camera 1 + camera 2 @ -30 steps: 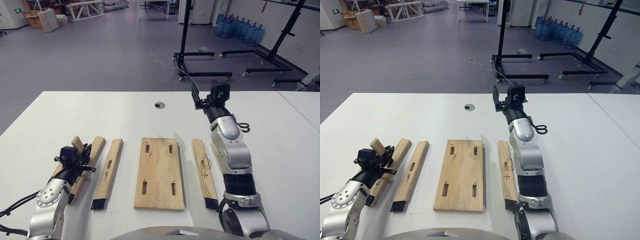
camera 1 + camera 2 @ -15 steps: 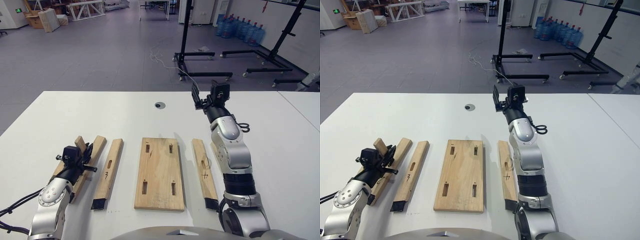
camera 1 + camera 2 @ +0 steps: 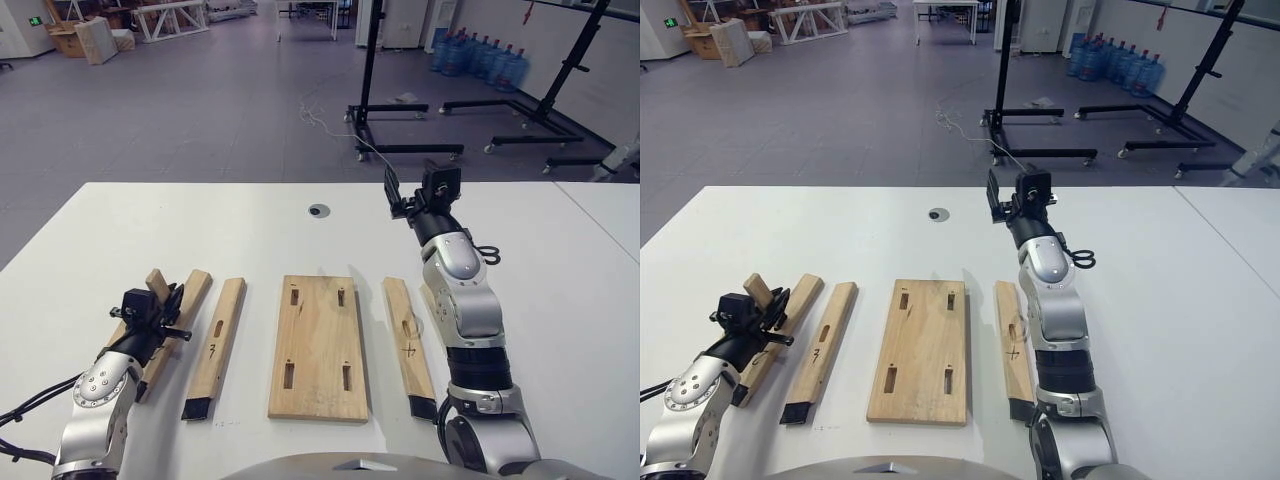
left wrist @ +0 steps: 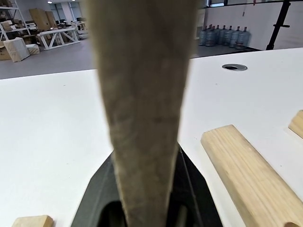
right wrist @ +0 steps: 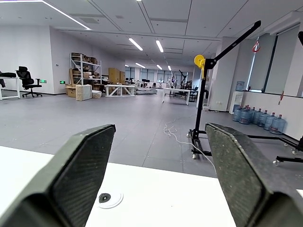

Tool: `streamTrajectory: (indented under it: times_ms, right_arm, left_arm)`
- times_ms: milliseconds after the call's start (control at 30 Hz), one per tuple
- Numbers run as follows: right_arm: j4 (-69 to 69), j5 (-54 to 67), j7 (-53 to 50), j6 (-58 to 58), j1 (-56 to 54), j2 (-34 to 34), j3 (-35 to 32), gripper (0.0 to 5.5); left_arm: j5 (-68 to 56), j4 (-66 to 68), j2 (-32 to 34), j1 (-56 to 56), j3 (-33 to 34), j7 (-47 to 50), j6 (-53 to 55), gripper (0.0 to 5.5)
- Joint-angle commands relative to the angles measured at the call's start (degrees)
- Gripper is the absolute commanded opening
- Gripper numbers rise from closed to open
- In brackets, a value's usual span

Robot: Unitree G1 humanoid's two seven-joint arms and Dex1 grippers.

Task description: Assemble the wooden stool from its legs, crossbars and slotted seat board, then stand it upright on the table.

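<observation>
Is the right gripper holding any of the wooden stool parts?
No, the right gripper stands open in its wrist view, with nothing between its jaws.

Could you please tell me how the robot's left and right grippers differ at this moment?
The left gripper is shut on a short wooden piece; the right gripper is open and holds nothing. The left gripper sits low over the leftmost leg; the right gripper is raised farther back. Both are black.

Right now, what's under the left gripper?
A wooden leg lies flat on the table, its far end showing past the left gripper, which is shut on a short crossbar. The gripper covers the leg's middle.
</observation>
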Motion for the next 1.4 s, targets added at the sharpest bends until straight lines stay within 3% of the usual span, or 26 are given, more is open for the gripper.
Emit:
streamTrajectory:
  times_ms: [33,167,367,600,900,1200,1400]
  right_arm:
    - [0.23,0.11,-0.38,-0.79,-1.88,-0.34,-0.71,3.50]
    - [0.47,-0.04,-0.47,-1.11,-1.94,-0.27,-0.53,3.50]
    - [-0.11,-0.18,-0.57,-1.00,-1.25,-0.33,-0.48,3.50]
    - [-0.75,-0.04,-0.58,-0.58,-0.58,-0.43,-0.75,3.50]
    - [-1.39,0.01,-1.13,-0.22,0.84,0.61,-0.36,3.50]
    - [-1.28,0.00,-1.59,-0.50,0.87,1.02,0.10,3.50]
    - [-0.57,0.02,-1.26,-0.67,0.23,1.76,1.10,3.50]
  left_arm:
    - [0.29,-1.05,0.03,1.54,1.41,2.85,8.50,0.39]
    - [-0.33,-7.26,-0.02,0.10,1.77,3.93,12.51,1.19]
    - [0.12,-12.25,-0.41,-0.25,2.31,5.28,15.60,1.92]
    - [-1.85,-20.30,0.14,-4.74,4.53,8.05,20.41,1.92]
    - [-9.63,-31.05,4.36,-18.48,9.34,10.79,34.80,1.92]
    - [-8.56,-29.31,5.53,-20.05,8.56,10.05,36.98,1.92]
    - [-4.04,-22.73,3.68,-16.67,3.71,8.30,32.52,1.92]
